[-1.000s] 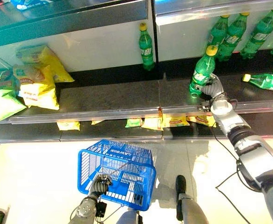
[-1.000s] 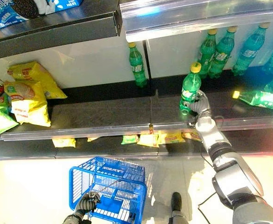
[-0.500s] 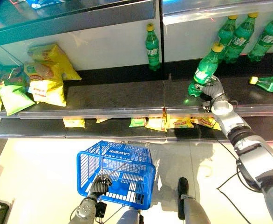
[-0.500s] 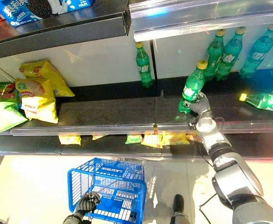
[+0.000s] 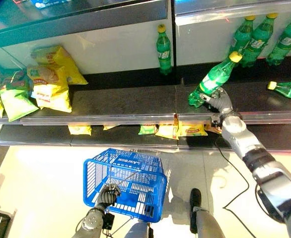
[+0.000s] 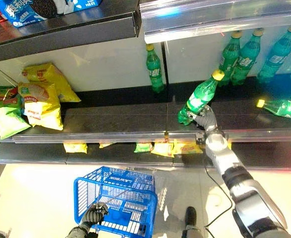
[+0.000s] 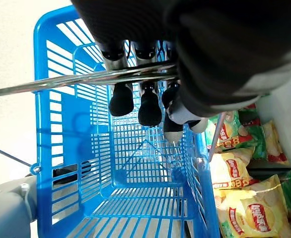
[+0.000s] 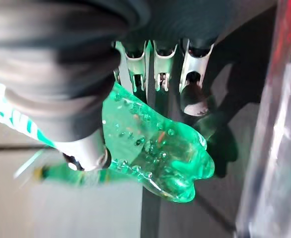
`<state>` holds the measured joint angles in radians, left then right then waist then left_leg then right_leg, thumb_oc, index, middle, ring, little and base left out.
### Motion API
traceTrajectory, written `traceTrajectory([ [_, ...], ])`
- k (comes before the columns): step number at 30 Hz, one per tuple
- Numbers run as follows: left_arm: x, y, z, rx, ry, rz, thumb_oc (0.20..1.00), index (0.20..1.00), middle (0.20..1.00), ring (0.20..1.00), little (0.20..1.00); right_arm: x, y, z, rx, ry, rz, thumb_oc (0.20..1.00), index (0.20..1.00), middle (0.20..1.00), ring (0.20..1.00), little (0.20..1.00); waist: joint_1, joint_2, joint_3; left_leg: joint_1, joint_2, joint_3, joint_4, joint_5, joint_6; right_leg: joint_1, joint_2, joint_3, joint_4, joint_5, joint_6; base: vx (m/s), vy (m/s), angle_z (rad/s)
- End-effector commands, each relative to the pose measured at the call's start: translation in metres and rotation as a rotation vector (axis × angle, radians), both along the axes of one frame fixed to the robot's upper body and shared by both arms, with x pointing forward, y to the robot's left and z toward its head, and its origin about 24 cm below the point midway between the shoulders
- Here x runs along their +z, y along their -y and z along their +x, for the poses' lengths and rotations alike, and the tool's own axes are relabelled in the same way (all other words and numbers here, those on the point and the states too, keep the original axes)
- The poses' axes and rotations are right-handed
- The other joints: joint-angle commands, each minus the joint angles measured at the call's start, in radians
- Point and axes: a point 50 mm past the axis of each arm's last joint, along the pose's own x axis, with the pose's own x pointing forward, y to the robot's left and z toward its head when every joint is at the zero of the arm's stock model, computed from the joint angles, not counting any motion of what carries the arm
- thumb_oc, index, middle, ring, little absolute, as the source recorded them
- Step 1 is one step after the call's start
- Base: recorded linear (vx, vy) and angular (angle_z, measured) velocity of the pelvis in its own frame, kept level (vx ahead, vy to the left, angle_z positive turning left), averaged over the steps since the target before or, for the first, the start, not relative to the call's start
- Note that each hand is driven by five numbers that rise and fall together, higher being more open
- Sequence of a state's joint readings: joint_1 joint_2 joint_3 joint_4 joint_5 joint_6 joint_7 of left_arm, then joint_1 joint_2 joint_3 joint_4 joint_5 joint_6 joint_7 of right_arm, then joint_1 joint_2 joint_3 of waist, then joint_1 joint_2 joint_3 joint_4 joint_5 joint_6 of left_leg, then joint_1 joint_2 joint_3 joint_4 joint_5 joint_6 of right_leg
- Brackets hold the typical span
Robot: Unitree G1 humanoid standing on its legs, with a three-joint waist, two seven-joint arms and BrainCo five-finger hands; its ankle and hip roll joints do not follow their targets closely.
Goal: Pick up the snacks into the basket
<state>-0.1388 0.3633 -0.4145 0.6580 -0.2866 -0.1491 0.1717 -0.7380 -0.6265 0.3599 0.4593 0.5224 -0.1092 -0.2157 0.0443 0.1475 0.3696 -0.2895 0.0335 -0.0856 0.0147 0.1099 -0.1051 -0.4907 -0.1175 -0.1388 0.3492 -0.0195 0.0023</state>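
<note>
My right hand (image 5: 220,100) is shut on a green bottle (image 5: 212,82) with a yellow cap, over the middle shelf (image 5: 125,104). The bottle leans steeply, cap up to the right and base to the left near the shelf's front edge. In the right wrist view the fingers (image 8: 158,64) and thumb wrap the bottle's lower body (image 8: 160,148). Below the shelves hangs a blue wire basket (image 5: 125,181) with nothing in it. My left hand (image 5: 106,197) is curled round its metal handle (image 7: 86,79).
Yellow and green chip bags (image 5: 48,87) lie at the shelf's left end. One green bottle (image 5: 163,42) stands at the back, several more (image 5: 257,34) at the back right, and one (image 5: 289,89) lies flat. Small snack packets (image 5: 170,130) line the lower shelf.
The bottle has gone from upright to steeply tilted, its base swung left and forward with my right hand. The camera has shifted a little. Left hand and basket are unchanged.
</note>
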Motion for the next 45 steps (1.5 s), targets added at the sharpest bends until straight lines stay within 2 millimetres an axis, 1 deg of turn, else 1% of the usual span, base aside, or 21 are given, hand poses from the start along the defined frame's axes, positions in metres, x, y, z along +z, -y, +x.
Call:
traceTrajectory([
  [1,0.018,-0.013,0.008,-0.053,0.089,0.102,0.200,0.200,0.200,0.200,0.200,0.062,-0.015,-0.012,0.127,0.301,0.075,0.200,0.200,0.200,0.200,0.200,-0.028,-0.081,-0.027,-0.020,-0.007,0.027,0.056,-0.052,0.020,0.092,-0.028,0.066,-0.089,-0.024,0.123,0.00,0.000,0.00],
  [2,0.021,-0.012,0.012,-0.062,0.101,0.111,0.200,0.200,0.200,0.200,0.200,0.057,-0.016,-0.016,0.151,0.297,0.071,0.200,0.200,0.200,0.200,0.200,-0.034,-0.088,-0.027,-0.020,-0.004,0.030,0.057,-0.053,0.020,0.091,-0.028,0.067,-0.089,-0.023,0.124,0.00,0.000,0.00],
  [3,0.027,-0.008,0.022,-0.071,0.127,0.124,0.200,0.200,0.200,0.200,0.200,0.046,-0.019,-0.024,0.185,0.279,0.083,0.200,0.200,0.200,0.200,0.200,-0.043,-0.104,-0.029,-0.021,-0.001,0.035,0.059,-0.054,0.021,0.091,-0.027,0.069,-0.092,-0.021,0.124,0.00,0.000,0.00],
  [8,0.038,0.004,0.041,-0.073,0.167,0.129,0.200,0.200,0.200,0.200,0.200,0.027,-0.030,-0.044,0.291,0.256,0.110,0.200,0.200,0.200,0.200,0.200,-0.068,-0.136,-0.030,-0.020,0.008,0.043,0.064,-0.056,0.020,0.087,-0.020,0.079,-0.092,-0.018,0.126,0.00,0.003,-0.08],
  [11,0.046,0.012,0.052,-0.080,0.199,0.133,0.200,0.200,0.200,0.200,0.200,0.014,-0.037,-0.053,0.355,0.223,0.128,0.200,0.200,0.200,0.200,0.200,-0.081,-0.150,-0.033,-0.020,0.012,0.049,0.064,-0.056,0.019,0.085,-0.016,0.082,-0.094,-0.016,0.128,0.00,0.004,-0.11],
  [12,0.046,0.012,0.052,-0.080,0.199,0.133,0.200,0.200,0.200,0.200,0.200,0.014,-0.037,-0.054,0.355,0.223,0.128,0.200,0.200,0.200,0.200,0.200,-0.081,-0.150,-0.033,-0.020,0.012,0.049,0.064,-0.056,0.019,0.085,-0.016,0.082,-0.094,-0.016,0.128,0.00,0.008,-0.06],
  [13,0.053,0.016,0.060,-0.076,0.225,0.122,0.200,0.200,0.200,0.200,0.200,0.003,-0.041,-0.061,0.399,0.185,0.127,0.200,0.200,0.200,0.200,0.200,-0.089,-0.160,-0.034,-0.022,0.014,0.052,0.066,-0.055,0.018,0.085,-0.014,0.085,-0.096,-0.015,0.127,0.00,0.000,0.00],
  [15,0.056,0.018,0.063,-0.070,0.234,0.117,0.200,0.200,0.200,0.200,0.200,-0.002,-0.042,-0.063,0.409,0.167,0.130,0.200,0.200,0.200,0.200,0.200,-0.093,-0.164,-0.034,-0.022,0.016,0.054,0.067,-0.054,0.017,0.083,-0.013,0.087,-0.096,-0.013,0.127,0.00,0.005,-0.02],
  [16,0.066,0.022,0.070,-0.074,0.270,0.117,0.200,0.200,0.200,0.200,0.200,-0.016,-0.045,-0.070,0.441,0.117,0.120,0.200,0.200,0.200,0.200,0.200,-0.099,-0.170,-0.033,-0.022,0.018,0.055,0.066,-0.053,0.016,0.080,-0.011,0.089,-0.095,-0.013,0.127,-0.01,0.013,-0.04],
  [17,0.071,0.023,0.074,-0.074,0.287,0.114,0.200,0.200,0.200,0.200,0.200,-0.023,-0.047,-0.073,0.454,0.092,0.095,0.200,0.200,0.200,0.200,0.200,-0.103,-0.173,-0.034,-0.022,0.019,0.057,0.064,-0.053,0.015,0.080,-0.010,0.090,-0.096,-0.012,0.127,0.00,0.000,0.00],
  [22,0.102,0.034,0.091,-0.090,0.409,0.109,0.200,0.200,0.200,0.200,0.200,-0.074,-0.049,-0.078,0.449,-0.111,0.016,0.200,0.200,0.200,0.200,0.200,-0.112,-0.182,-0.029,-0.021,0.020,0.058,0.060,-0.048,0.013,0.080,-0.008,0.092,-0.096,-0.011,0.127,0.00,0.001,-0.02],
  [23,0.115,0.041,0.095,-0.107,0.462,0.089,0.200,0.200,0.200,0.200,0.200,-0.096,-0.052,-0.079,0.443,-0.195,-0.045,0.200,0.200,0.200,0.200,0.200,-0.114,-0.184,-0.027,-0.022,0.021,0.059,0.060,-0.048,0.013,0.077,-0.007,0.092,-0.097,-0.009,0.128,-0.01,0.005,-0.05],
  [24,0.115,0.041,0.095,-0.106,0.462,0.089,0.200,0.200,0.200,0.200,0.200,-0.096,-0.052,-0.079,0.443,-0.195,-0.045,0.200,0.200,0.200,0.200,0.200,-0.114,-0.184,-0.026,-0.022,0.021,0.059,0.060,-0.048,0.013,0.077,-0.007,0.092,-0.097,-0.009,0.128,-0.01,0.003,-0.04],
  [27,0.129,0.048,0.098,-0.122,0.518,0.059,0.200,0.200,0.200,0.200,0.200,-0.117,-0.056,-0.079,0.442,-0.268,-0.156,0.200,0.200,0.200,0.200,0.200,-0.114,-0.185,-0.021,-0.021,0.020,0.059,0.058,-0.047,0.014,0.076,-0.005,0.094,-0.101,-0.007,0.128,-0.01,-0.001,-0.03],
  [29,0.137,0.052,0.100,-0.131,0.550,0.048,0.200,0.200,0.200,0.200,0.200,-0.130,-0.059,-0.079,0.436,-0.317,-0.180,0.200,0.200,0.200,0.200,0.200,-0.114,-0.185,-0.018,-0.022,0.020,0.059,0.057,-0.045,0.014,0.072,-0.005,0.095,-0.100,-0.004,0.129,-0.02,0.005,-0.04],
  [31,0.143,0.058,0.101,-0.153,0.573,0.042,0.200,0.200,0.200,0.200,0.200,-0.135,-0.065,-0.081,0.477,-0.327,-0.281,0.200,0.200,0.200,0.200,0.200,-0.114,-0.186,-0.016,-0.023,0.020,0.058,0.055,-0.045,0.014,0.070,-0.006,0.095,-0.100,-0.004,0.129,-0.01,0.006,-0.05],
  [35,0.153,0.068,0.102,-0.187,0.613,0.033,0.200,0.200,0.200,0.200,0.200,-0.158,-0.067,-0.087,0.506,-0.419,-0.374,0.200,0.200,0.200,0.200,0.200,-0.115,-0.186,-0.012,-0.024,0.019,0.054,0.051,-0.044,0.014,0.068,-0.007,0.093,-0.101,-0.003,0.131,0.00,0.001,-0.01],
  [36,0.153,0.068,0.102,-0.186,0.613,0.033,0.200,0.200,0.200,0.200,0.200,-0.158,-0.068,-0.087,0.506,-0.419,-0.374,0.200,0.200,0.200,0.200,0.200,-0.115,-0.186,-0.012,-0.024,0.019,0.054,0.051,-0.044,0.014,0.068,-0.007,0.093,-0.101,-0.004,0.131,0.00,0.000,0.00],
  [38,0.161,0.077,0.103,-0.213,0.643,0.016,0.200,0.200,0.200,0.200,0.200,-0.183,-0.068,-0.089,0.493,-0.525,-0.398,0.200,0.200,0.200,0.200,0.200,-0.110,-0.185,-0.010,-0.028,0.018,0.052,0.048,-0.042,0.015,0.063,-0.009,0.091,-0.102,0.002,0.131,0.00,0.000,0.00],
  [41,0.168,0.085,0.101,-0.249,0.666,-0.004,0.200,0.200,0.200,0.200,0.200,-0.199,-0.077,-0.089,0.492,-0.593,-0.429,0.200,0.200,0.200,0.200,0.200,-0.103,-0.180,-0.008,-0.028,0.018,0.050,0.045,-0.041,0.016,0.061,-0.010,0.092,-0.106,0.006,0.131,0.00,0.000,0.00],
  [45,0.173,0.098,0.094,-0.315,0.683,-0.050,0.200,0.200,0.200,0.200,0.200,-0.211,-0.094,-0.084,0.496,-0.650,-0.453,0.200,0.200,0.200,0.200,0.200,-0.090,-0.171,-0.001,-0.031,0.015,0.045,0.042,-0.038,0.018,0.061,-0.010,0.087,-0.110,0.008,0.131,0.00,0.000,0.00],
])
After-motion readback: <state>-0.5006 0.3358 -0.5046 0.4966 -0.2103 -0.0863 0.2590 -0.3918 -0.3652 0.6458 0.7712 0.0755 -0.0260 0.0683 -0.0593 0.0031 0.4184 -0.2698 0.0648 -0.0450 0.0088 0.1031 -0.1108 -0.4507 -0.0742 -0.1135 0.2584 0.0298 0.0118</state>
